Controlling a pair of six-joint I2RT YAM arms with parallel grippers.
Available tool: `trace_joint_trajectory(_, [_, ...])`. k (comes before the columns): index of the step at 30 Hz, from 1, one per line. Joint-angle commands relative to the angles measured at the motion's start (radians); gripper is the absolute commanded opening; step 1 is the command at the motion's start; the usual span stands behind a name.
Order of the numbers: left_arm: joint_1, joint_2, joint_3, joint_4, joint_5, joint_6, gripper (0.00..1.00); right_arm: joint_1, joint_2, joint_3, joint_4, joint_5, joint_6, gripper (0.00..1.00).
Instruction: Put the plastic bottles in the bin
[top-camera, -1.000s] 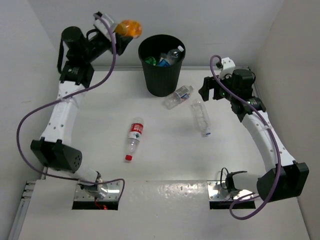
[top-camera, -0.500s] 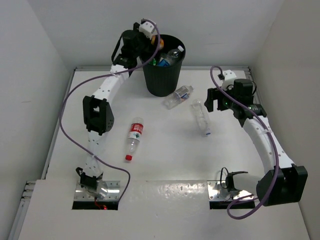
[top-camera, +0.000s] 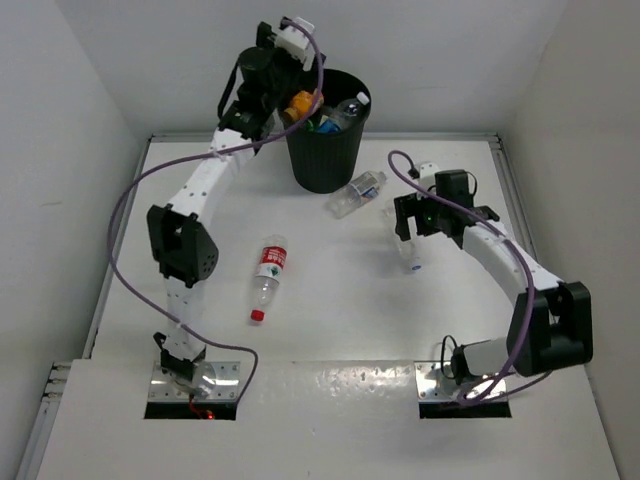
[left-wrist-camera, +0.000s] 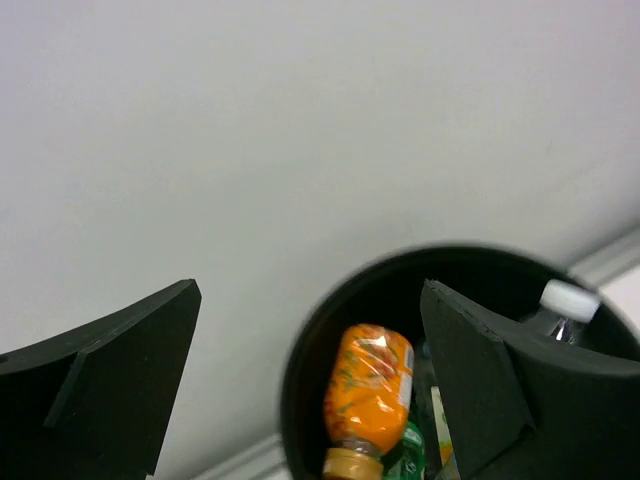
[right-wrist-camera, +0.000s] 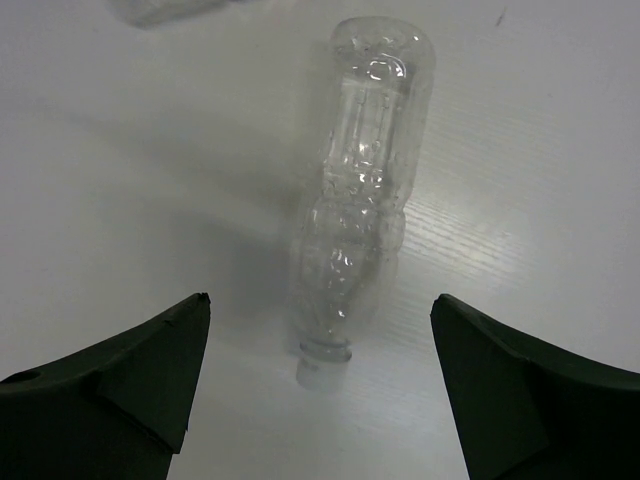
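Black bin (top-camera: 320, 162) with orange bottle (left-wrist-camera: 368, 385) inside; left end effector (left-wrist-camera: 308, 300), right end effector (right-wrist-camera: 320, 305) both wide open, empty.

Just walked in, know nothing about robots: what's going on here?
The job is clearing plastic bottles into the black bin. The left tool is open above it, an orange bottle lying inside. The right tool hangs open over a clear bottle lying on the table. A red-labelled bottle and a second clear bottle by the bin lie there too.

Bin (top-camera: 322, 165) at the table (top-camera: 340, 300) rear holds several bottles (top-camera: 300, 103); three loose bottles (top-camera: 267, 270) lie before it.
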Motion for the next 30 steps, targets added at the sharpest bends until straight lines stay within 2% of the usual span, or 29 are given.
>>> trace_joint_trajectory(1, [0.006, -0.268, -0.084, 0.073, -0.016, -0.042, 0.99, 0.023, 0.089, 0.011, 0.094, 0.051, 0.034, 0.9])
trace_joint_trajectory(6, [0.015, -0.493, -0.29, 0.054, -0.053, -0.03, 0.99, 0.044, 0.233, 0.103, 0.132, 0.12, 0.085, 0.9])
trace_joint_trajectory(7, [0.015, -0.528, -0.327, 0.054, -0.066, -0.03, 0.99, 0.046, 0.312, 0.123, 0.132, 0.156, 0.089, 0.9])
trace_joint_trajectory(8, [0.025, -0.591, -0.391, 0.054, -0.077, -0.03, 0.99, 0.043, 0.34, 0.17, 0.108, 0.167, 0.108, 0.9])
trace_joint_trajectory(12, [0.025, -0.697, -0.493, 0.004, -0.126, 0.006, 0.99, 0.04, 0.48, 0.302, 0.05, 0.181, 0.115, 0.9])
trace_joint_trajectory(13, [0.035, -0.714, -0.509, -0.006, -0.126, 0.015, 0.99, 0.044, 0.533, 0.356, 0.03, 0.181, 0.112, 0.87])
trace_joint_trajectory(16, [0.055, -0.765, -0.566, -0.016, -0.146, 0.024, 0.99, 0.044, 0.603, 0.408, -0.035, 0.183, 0.076, 0.61])
trace_joint_trajectory(17, [0.072, -0.775, -0.577, -0.016, -0.157, 0.036, 0.99, 0.041, 0.611, 0.434, -0.052, 0.177, 0.069, 0.44])
trace_joint_trajectory(18, [0.081, -0.786, -0.595, -0.016, -0.166, 0.047, 0.99, 0.038, 0.617, 0.451, -0.073, 0.154, 0.053, 0.35])
trace_joint_trajectory(20, [0.114, -0.805, -0.617, 0.007, -0.166, 0.061, 0.99, 0.026, 0.618, 0.541, -0.246, 0.126, 0.046, 0.16])
trace_joint_trajectory(22, [0.146, -0.805, -0.626, 0.007, -0.156, 0.061, 0.99, 0.009, 0.583, 0.615, -0.299, 0.067, 0.051, 0.11])
trace_joint_trajectory(24, [0.166, -0.814, -0.641, 0.007, -0.119, 0.032, 0.99, -0.006, 0.534, 0.655, -0.305, -0.063, 0.078, 0.09])
trace_joint_trajectory(25, [0.175, -0.814, -0.666, 0.017, -0.1, 0.018, 0.99, -0.023, 0.44, 0.659, -0.279, -0.102, 0.104, 0.09])
trace_joint_trajectory(28, [0.206, -0.84, -0.735, 0.028, -0.037, -0.039, 0.99, 0.011, 0.278, 0.651, -0.135, -0.277, 0.204, 0.05])
trace_joint_trajectory(29, [0.224, -0.84, -0.75, 0.037, -0.022, -0.062, 0.99, 0.041, 0.254, 0.645, 0.022, -0.28, 0.236, 0.03])
trace_joint_trajectory(30, [0.235, -0.84, -0.763, 0.037, 0.008, -0.109, 0.99, 0.078, 0.211, 0.655, 0.072, -0.256, 0.253, 0.03])
